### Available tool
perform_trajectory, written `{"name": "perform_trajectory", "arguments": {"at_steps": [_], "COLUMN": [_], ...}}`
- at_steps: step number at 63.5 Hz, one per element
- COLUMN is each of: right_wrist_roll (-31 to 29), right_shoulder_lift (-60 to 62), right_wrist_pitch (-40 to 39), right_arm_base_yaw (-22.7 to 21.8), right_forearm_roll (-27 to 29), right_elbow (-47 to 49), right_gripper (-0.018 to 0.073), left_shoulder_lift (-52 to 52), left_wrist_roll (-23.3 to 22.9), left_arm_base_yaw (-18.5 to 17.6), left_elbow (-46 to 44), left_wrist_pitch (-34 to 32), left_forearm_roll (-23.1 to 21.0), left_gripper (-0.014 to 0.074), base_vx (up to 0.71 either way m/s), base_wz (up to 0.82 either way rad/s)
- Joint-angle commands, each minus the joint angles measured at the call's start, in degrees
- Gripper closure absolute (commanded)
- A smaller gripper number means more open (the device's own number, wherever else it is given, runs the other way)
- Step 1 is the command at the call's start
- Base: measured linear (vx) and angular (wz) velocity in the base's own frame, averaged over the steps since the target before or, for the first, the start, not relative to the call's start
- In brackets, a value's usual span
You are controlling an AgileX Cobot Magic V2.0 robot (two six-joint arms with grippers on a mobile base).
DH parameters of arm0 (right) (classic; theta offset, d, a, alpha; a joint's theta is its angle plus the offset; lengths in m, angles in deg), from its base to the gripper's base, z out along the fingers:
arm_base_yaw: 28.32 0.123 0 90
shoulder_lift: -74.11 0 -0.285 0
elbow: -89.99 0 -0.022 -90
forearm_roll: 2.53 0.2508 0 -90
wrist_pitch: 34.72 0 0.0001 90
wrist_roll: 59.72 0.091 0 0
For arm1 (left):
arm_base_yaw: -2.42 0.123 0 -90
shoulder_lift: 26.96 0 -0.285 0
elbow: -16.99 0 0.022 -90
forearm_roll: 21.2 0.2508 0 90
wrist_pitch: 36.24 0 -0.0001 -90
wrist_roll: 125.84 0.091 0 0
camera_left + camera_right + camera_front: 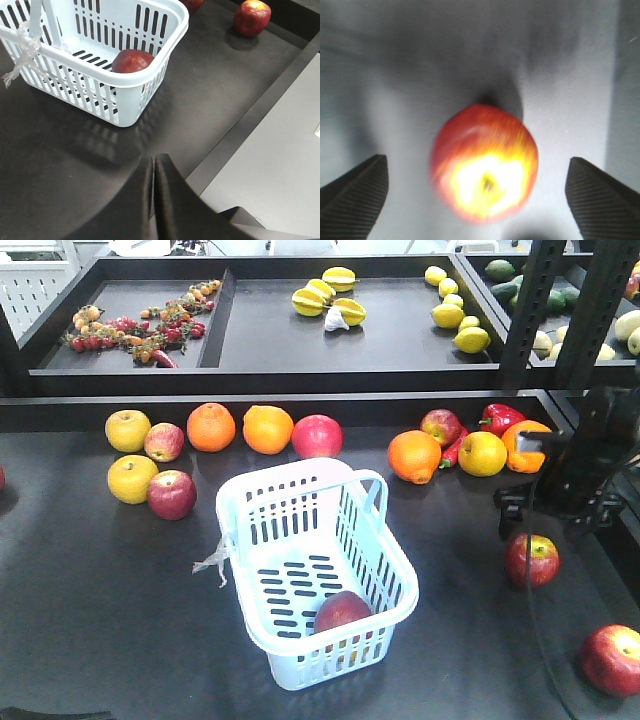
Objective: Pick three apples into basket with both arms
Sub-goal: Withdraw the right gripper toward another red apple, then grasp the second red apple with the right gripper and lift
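- Right black wedge gripper [475,170]: jaws wide apart over dark-red, yellow-patched round apple [531,558], right of pale blue slotted plastic basket [285,480].
- Centre, descend past its middle, close gently.
- Left gripper [154,170]: fingers together.

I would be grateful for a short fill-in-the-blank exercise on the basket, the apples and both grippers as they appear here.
1. The pale blue basket holds exactly ___ apple.
2. The right gripper hangs over another apple with its jaws wide ___.
3. The left gripper holds nothing, and its jaws are ___.
Missing words: one; open; shut.
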Motion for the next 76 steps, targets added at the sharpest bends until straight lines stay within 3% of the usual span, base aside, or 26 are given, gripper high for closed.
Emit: {"name": "perform_trajectory", "arguments": {"at_steps": [1, 23, 38, 49, 59, 67, 76], "right_wrist_roll": [0.26, 0.74, 2.26, 1.42, -0.39, -4.54, -4.58], "right_shoulder_lift": [1.81, -1.52, 0.48, 4.87, 10.93, 15.98, 21.87], "right_wrist_pitch": [0.06, 0.49, 1.45, 2.74, 7.28, 13.04, 13.97], "right_arm_base_yaw": [-0.23, -0.23, -0.23, -0.23, -0.23, -0.23, -0.23], "right_forearm_roll": [-0.79, -1.34, -0.78, 2.36, 4.84, 8.91, 11.82], "right_elbow": [1.76, 1.76, 1.76, 1.76, 1.76, 1.49, -1.16], "right_gripper": [-0.0092, -0.0005, 0.0239, 0.0444, 0.0573, 0.0568, 0.0566], "left_shoulder_lift": [0.31, 0.31, 0.31, 0.31, 0.31, 0.31, 0.31], "left_wrist_roll": [-0.49, -0.49, -0.49, -0.49, -0.49, -0.49, -0.49], "left_arm_base_yaw": [-0.22, -0.22, -0.22, -0.22, -0.22, -0.22, -0.22], "left_elbow": [-1.52, -1.52, -1.52, -1.52, -1.52, -1.52, -1.52], "left_wrist_pitch": [-2.57, -2.57, -2.52, -2.59, -2.53, -2.53, -2.53], "left_forearm_roll": [-1.76, -1.76, -1.77, -1.77, -1.77, -1.77, -1.77], "left_gripper": [0.0604, 0.0604, 0.0604, 0.0604, 0.0604, 0.0604, 0.0604], "base_vx": [0.0, 0.0, 0.0, 0.0, 0.0, 0.0, 0.0], "base_wz": [0.0, 0.0, 0.0, 0.0, 0.0, 0.0, 0.0]}}
